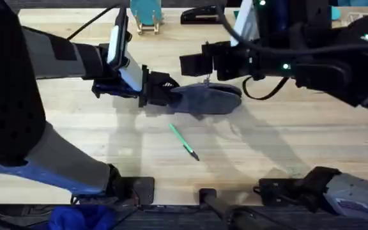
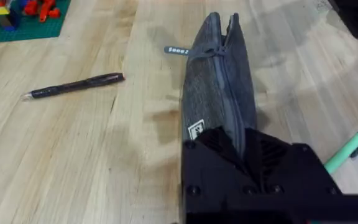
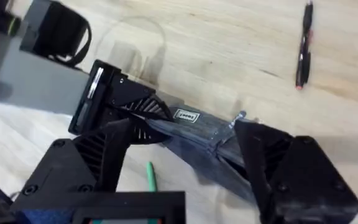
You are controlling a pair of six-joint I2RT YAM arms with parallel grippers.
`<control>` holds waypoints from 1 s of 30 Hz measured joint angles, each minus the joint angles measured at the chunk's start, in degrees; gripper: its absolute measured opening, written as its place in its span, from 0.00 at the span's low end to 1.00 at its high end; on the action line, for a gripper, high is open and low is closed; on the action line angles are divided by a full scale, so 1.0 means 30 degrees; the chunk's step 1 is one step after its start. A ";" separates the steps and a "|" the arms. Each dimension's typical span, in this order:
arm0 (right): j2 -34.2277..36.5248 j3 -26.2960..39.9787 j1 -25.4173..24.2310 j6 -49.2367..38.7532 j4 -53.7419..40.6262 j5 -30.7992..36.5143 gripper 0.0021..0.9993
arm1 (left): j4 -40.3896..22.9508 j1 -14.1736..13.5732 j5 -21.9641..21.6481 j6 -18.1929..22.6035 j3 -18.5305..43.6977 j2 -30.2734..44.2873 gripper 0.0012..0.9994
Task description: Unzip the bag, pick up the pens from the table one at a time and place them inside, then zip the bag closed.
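The blue-grey bag [image 1: 208, 100] lies lengthwise in the middle of the table [image 1: 286, 147]. My left gripper [image 1: 161, 96] is shut on its left end; the left wrist view shows the black fingers [image 2: 213, 146] clamped over the bag [image 2: 219, 93]. My right gripper [image 1: 208, 78] hovers over the bag's middle, open, its fingers [image 3: 284, 162] on either side of the bag [image 3: 204, 146] near the zipper pull [image 3: 238, 117]. The green pen [image 1: 184, 142] lies in front of the bag. The black pen [image 2: 73, 86] lies behind it.
A black stapler [image 1: 203, 14] and a teal stand [image 1: 145, 16] sit at the far edge. A green plate with toy bricks [image 2: 17, 18] lies beyond the black pen. Bare wood stretches in front of the green pen.
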 joint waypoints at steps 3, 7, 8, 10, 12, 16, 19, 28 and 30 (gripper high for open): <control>0.0000 0.0073 -0.0142 0.0979 -0.0686 0.0157 1.00 | 0.0000 0.0000 0.0001 -0.0002 0.0000 0.0000 0.04; 0.0002 0.0880 -0.0169 0.1841 -0.3023 0.1028 1.00 | 0.0000 0.0000 0.0003 -0.0001 0.0000 0.0000 0.04; 0.0004 0.1239 -0.0176 0.1990 -0.3585 0.1295 1.00 | 0.0000 0.0000 0.0003 0.0003 0.0000 0.0000 0.04; 0.0001 0.2125 -0.0192 0.2243 -0.4735 0.1826 1.00 | 0.0000 0.0000 0.0003 0.0003 0.0000 0.0000 0.04; 0.0007 0.3096 -0.0212 0.2563 -0.5688 0.2348 1.00 | 0.0000 -0.0007 0.0003 0.0000 0.0000 0.0000 0.04; 0.0286 0.4893 -0.0239 0.3270 -0.7319 0.3003 1.00 | 0.0000 -0.0007 0.0003 -0.0004 0.0000 0.0000 0.04; 0.0966 0.5788 -0.0249 0.3589 -0.8071 0.3236 1.00 | 0.0000 -0.0007 0.0003 -0.0001 0.0000 0.0000 0.04; 0.3120 0.6397 -0.0249 0.4068 -0.8788 0.3359 1.00 | 0.0000 -0.0022 0.0001 0.0001 0.0000 0.0000 0.04; 0.3191 0.6397 -0.0249 0.4073 -0.8730 0.3359 1.00 | 0.0000 -0.0022 0.0003 0.0003 0.0000 -0.0007 0.04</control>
